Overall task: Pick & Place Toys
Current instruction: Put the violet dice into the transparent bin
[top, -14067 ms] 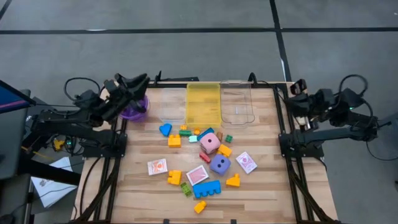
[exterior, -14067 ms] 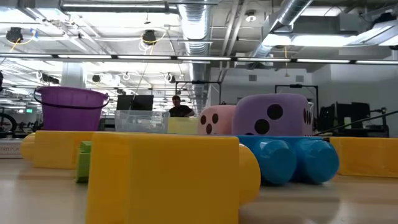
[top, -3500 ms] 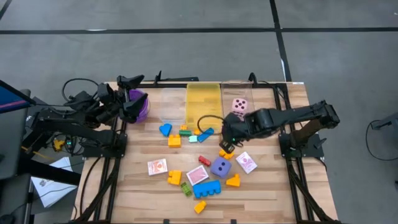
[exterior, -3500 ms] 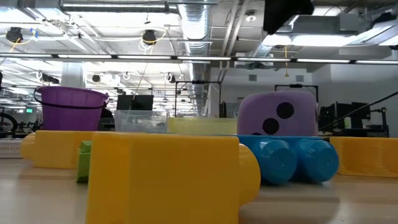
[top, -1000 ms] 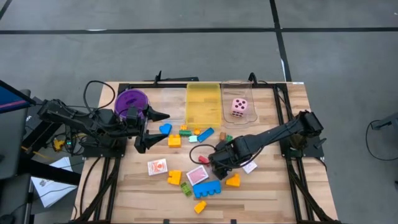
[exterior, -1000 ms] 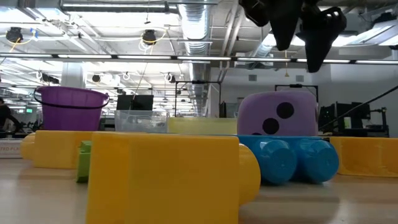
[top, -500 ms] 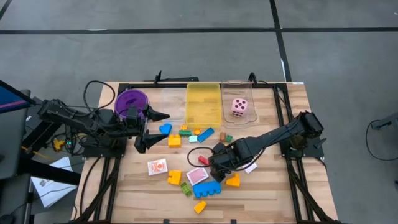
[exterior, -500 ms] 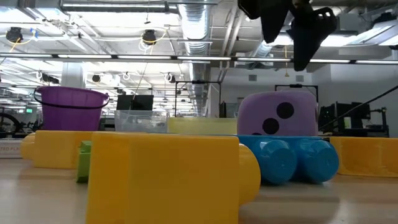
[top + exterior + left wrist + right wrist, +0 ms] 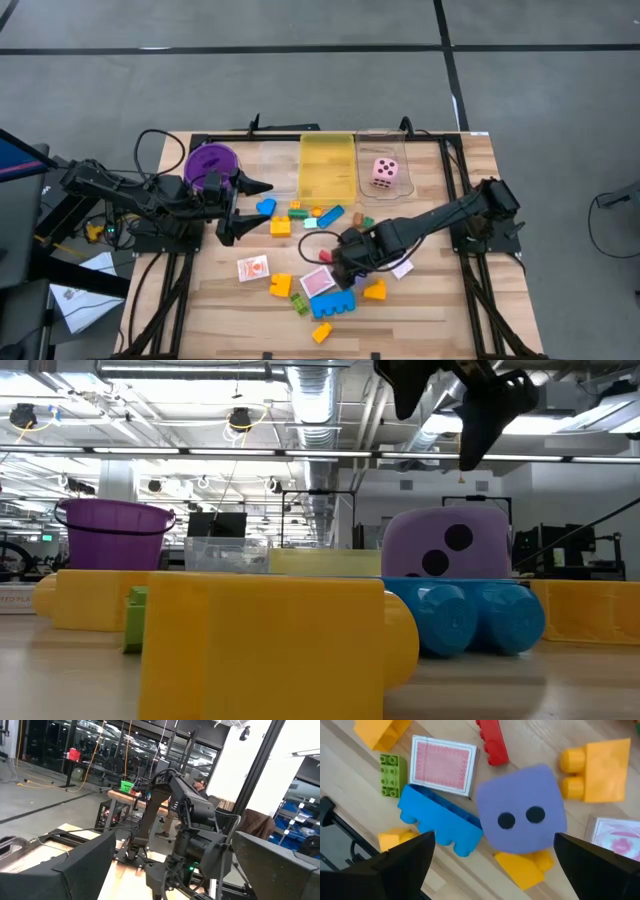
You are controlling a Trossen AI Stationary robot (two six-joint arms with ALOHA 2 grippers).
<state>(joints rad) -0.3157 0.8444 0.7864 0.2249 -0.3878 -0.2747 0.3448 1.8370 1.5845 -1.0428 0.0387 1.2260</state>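
Observation:
The purple die (image 9: 522, 817) sits on the table among loose blocks and cards. My right gripper (image 9: 445, 405) hangs open above it, pointing steeply down. In the right wrist view its two fingers stand wide on either side of the die without touching it. In the high view the right gripper (image 9: 347, 260) hides the die. Beside the die lie a blue block (image 9: 440, 825), a red block (image 9: 492, 742), orange blocks (image 9: 600, 770) and a red-and-white card (image 9: 442, 765). A pink die (image 9: 384, 172) lies in the far right clear bin. My left gripper (image 9: 245, 212) waits open at the table's left.
A purple bowl (image 9: 212, 165), a clear bin (image 9: 275, 168), a yellow bin (image 9: 328, 165) and a second clear bin (image 9: 400, 185) line the far edge. More blocks (image 9: 280, 225) and a card (image 9: 252, 268) lie mid-table. Bare wood shows along the near edge (image 9: 430, 320).
My right gripper has turned steeply downward above the purple die, and its fingertips have swung toward the table's left. It has opened and is much lower. The pink die has moved from the table into the far right clear bin.

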